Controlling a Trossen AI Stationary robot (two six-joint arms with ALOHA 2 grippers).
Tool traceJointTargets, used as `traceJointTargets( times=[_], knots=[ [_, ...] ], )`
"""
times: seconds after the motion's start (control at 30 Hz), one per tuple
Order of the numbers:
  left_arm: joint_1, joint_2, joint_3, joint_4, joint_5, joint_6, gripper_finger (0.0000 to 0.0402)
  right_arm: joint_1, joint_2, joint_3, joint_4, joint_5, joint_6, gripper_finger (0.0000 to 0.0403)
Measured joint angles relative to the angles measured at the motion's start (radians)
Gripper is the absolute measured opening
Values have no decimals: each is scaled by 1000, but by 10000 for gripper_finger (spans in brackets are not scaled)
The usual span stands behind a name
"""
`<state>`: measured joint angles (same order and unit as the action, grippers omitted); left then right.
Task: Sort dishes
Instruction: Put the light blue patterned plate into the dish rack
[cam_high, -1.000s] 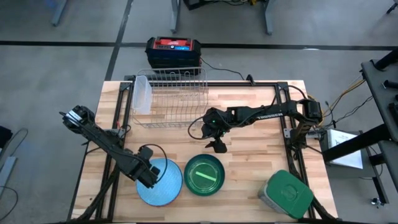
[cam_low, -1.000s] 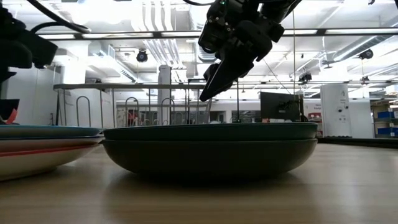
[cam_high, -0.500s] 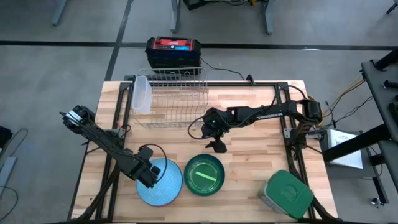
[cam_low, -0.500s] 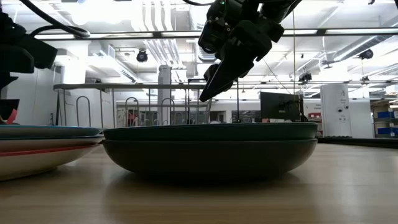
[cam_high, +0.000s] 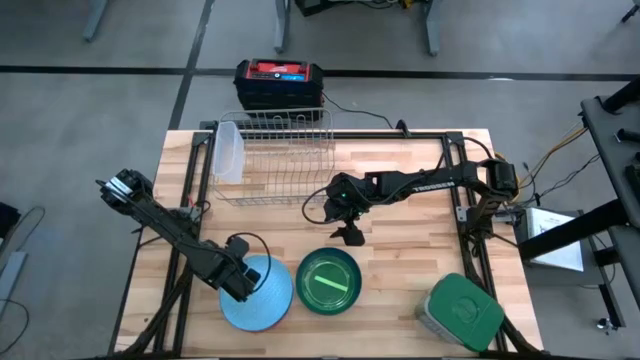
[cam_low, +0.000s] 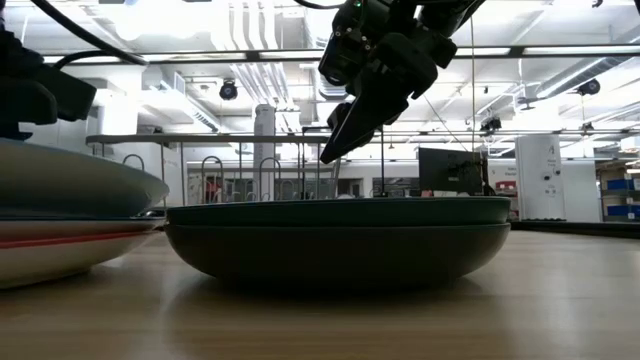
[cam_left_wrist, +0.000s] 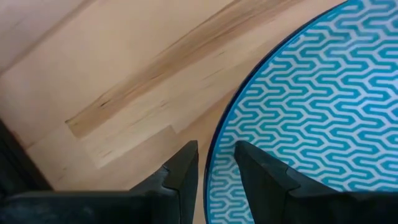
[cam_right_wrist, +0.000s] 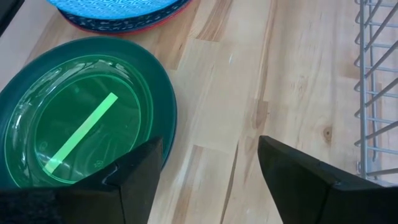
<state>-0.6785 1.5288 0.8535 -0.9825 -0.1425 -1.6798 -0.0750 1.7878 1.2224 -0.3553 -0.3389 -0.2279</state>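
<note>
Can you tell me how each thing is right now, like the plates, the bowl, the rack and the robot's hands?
blue patterned plate: top of its stack, rim straddled and tilted.
green bowl: upright on the table, free.
wire rack: upright, a clear container in one end.
green-lidded container: lid on.
left end effector: part open over the plate's rim.
right end effector: open, above the table.

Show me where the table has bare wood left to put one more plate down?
Bare wood lies between the wire rack and the green bowl, though the open right gripper hangs there. More lies along the right edge, above the green-lidded container. The front is crowded: the blue plate straddled at the rim by the left gripper, bowl and container sit close together.
</note>
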Motion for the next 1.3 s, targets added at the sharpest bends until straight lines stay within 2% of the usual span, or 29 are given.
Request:
traceJointTargets(
  times=[0.13,0.4,0.47,0.6,0.93,1.17,1.3],
  knots=[
    [0,3,1,-2,1,34,86,0,0,0,1,0,-6,258],
    [0,-3,2,-57,24,40,11,0,0,0,2,0,-9,249],
    [0,-4,2,-58,35,40,4,0,0,0,2,0,-9,249],
    [0,-4,11,-75,58,45,1,0,0,0,2,0,-9,255],
    [0,-3,111,-243,61,48,0,0,0,0,3,0,-9,252],
    [-1,-3,144,-220,-12,4,0,0,0,0,3,0,-10,245],
    [0,-3,145,-218,19,-67,18,0,0,0,3,0,-16,252]
  ],
)
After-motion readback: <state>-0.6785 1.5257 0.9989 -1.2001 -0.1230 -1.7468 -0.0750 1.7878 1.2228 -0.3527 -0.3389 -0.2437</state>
